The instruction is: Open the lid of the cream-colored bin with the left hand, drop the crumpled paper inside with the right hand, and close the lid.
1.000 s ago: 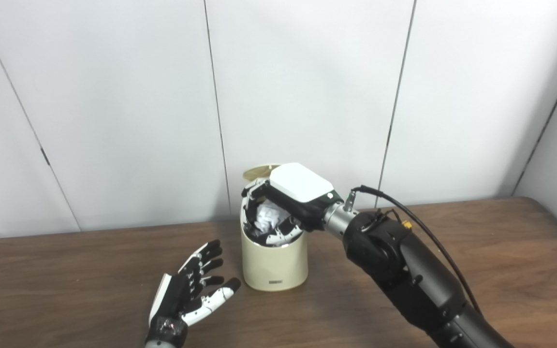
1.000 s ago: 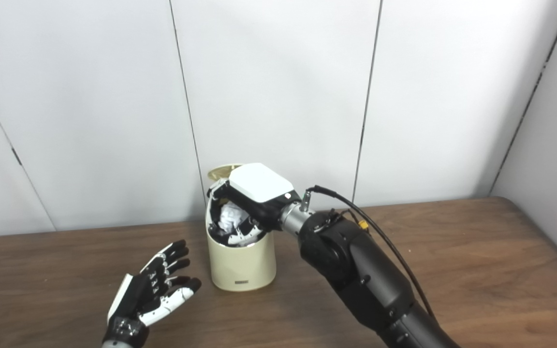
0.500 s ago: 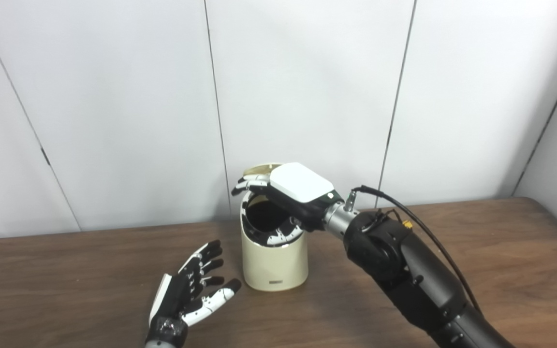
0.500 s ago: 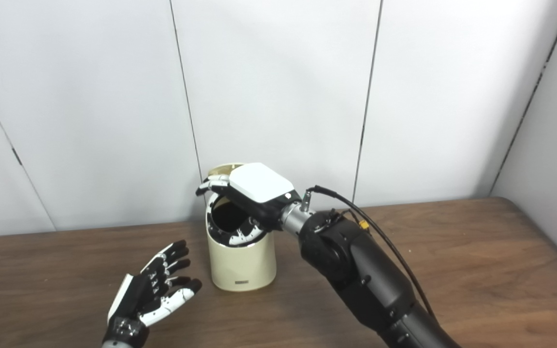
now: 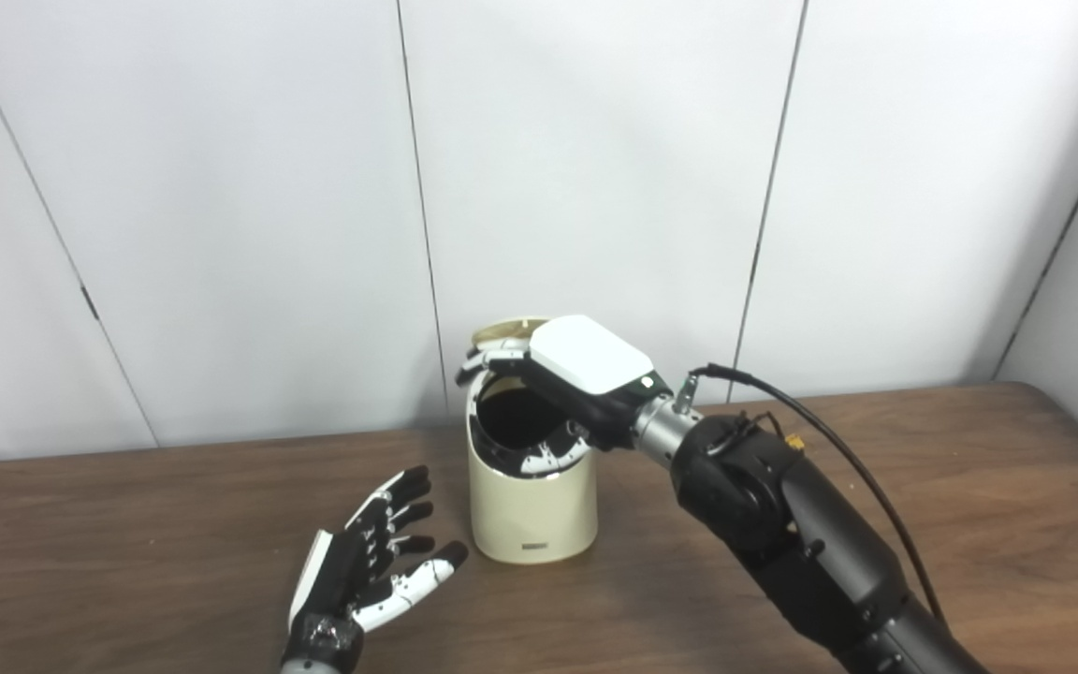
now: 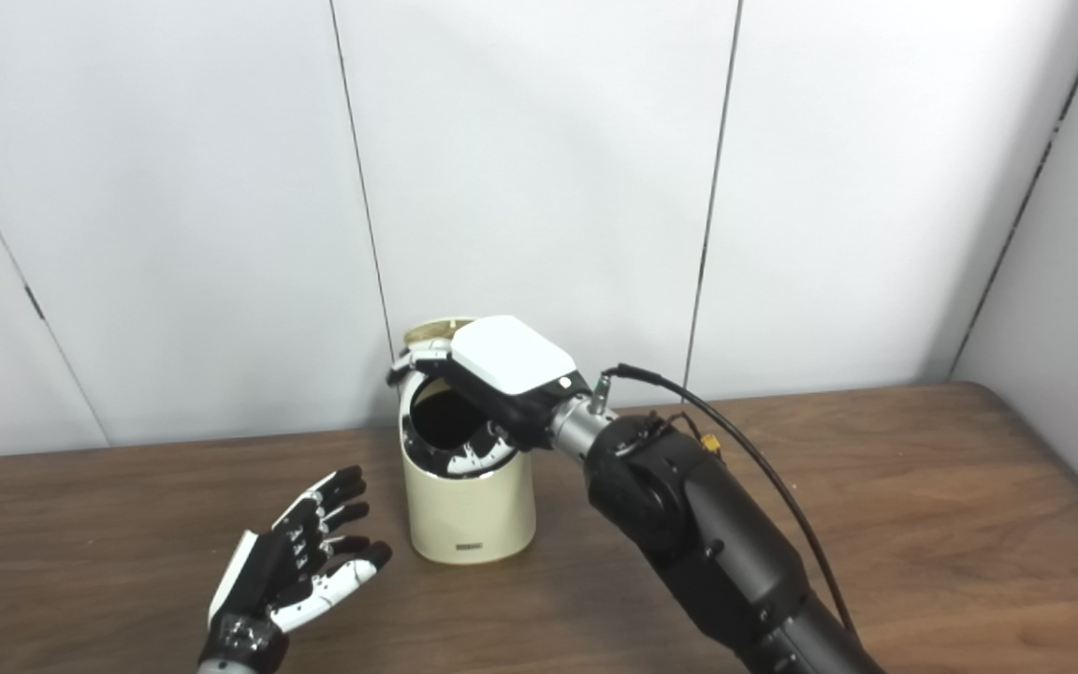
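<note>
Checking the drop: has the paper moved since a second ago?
Yes. It was in the right hand at the bin mouth; now it is gone from view, only the dark opening shows. The hand is open above the rim, so it presumably fell inside.

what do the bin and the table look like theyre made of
The cream-colored bin looks like smooth moulded plastic, perhaps coated metal: an even, seamless cream wall with a soft sheen and a small label near its base. The table looks like wood or wood-grain laminate: dark brown streaks run along its length and the surface is matte; the pictures cannot settle which.
</note>
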`<state>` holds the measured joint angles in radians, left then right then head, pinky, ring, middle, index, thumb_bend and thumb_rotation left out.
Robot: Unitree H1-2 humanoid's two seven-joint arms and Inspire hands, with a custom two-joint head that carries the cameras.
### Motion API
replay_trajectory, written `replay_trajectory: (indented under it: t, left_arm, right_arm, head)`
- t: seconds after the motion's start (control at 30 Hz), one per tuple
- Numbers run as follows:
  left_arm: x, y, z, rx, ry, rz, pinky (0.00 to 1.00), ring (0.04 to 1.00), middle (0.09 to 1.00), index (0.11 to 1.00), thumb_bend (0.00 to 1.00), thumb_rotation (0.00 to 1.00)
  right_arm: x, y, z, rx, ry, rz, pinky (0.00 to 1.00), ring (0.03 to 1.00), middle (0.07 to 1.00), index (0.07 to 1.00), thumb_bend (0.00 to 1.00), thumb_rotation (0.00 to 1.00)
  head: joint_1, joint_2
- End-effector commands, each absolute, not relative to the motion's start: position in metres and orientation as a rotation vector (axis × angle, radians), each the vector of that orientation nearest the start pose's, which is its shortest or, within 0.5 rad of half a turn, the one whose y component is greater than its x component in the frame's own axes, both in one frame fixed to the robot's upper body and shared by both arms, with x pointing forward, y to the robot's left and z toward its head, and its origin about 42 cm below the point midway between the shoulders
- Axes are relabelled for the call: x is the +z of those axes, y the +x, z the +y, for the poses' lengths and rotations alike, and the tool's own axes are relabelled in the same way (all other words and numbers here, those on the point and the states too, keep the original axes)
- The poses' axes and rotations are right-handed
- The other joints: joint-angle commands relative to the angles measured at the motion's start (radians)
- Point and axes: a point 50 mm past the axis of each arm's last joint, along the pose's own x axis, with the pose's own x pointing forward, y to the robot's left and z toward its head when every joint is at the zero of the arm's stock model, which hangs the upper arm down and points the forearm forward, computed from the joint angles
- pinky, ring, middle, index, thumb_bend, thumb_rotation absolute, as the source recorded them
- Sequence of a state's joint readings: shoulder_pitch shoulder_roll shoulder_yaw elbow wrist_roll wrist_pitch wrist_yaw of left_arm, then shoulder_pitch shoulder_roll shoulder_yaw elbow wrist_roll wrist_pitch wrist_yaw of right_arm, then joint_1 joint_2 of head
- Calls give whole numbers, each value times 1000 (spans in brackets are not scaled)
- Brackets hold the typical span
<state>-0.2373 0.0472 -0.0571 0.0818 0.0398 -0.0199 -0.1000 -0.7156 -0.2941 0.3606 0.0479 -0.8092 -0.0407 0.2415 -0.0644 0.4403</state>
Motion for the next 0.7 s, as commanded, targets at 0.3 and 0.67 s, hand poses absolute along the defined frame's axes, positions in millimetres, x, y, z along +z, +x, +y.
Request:
replay_trajectory:
  t: [0.3, 0.67]
  left_arm:
    - [167, 365, 185, -217, 114, -247, 728, 854, 891, 915, 713, 254]
    - [166, 366, 186, -216, 124, -250, 727, 845, 882, 910, 713, 247]
  right_arm:
    - [345, 414, -163, 113, -1108, -802, 333, 441, 467, 511, 523, 7]
    - [344, 391, -208, 20, -854, -782, 353, 443, 479, 505, 528, 0]
  head:
    - [-2, 2]
    - [-2, 4]
